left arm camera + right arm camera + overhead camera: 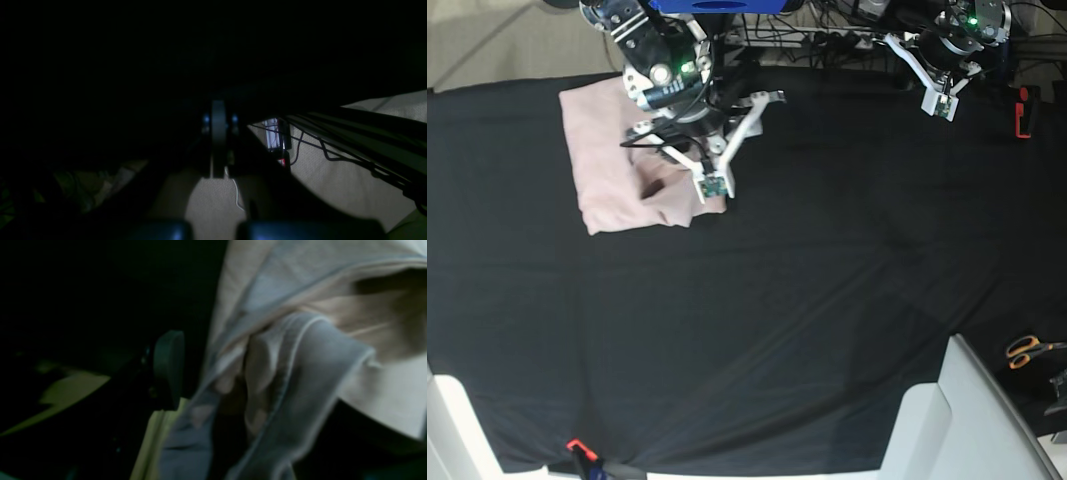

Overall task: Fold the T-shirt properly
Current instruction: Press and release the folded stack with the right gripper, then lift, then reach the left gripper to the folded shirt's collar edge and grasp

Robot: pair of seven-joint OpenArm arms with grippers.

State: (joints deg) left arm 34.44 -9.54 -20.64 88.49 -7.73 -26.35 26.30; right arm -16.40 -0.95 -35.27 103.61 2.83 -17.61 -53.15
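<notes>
Black table cloth (807, 300) covers table. Orange-handled scissors (1027, 350) at right edge. Red object (1023, 110) far right, top. Small orange clip (577, 447) at bottom-left edge.

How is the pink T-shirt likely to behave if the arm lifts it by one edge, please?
The T-shirt would probably sag and unfold: its hem already droops in soft folds. It looks light, thin cotton. Pushing would likely bunch it on the black cloth rather than slide it whole.

Black-clothed table (827, 300), folded pink T-shirt (607, 160) at far corner
</notes>
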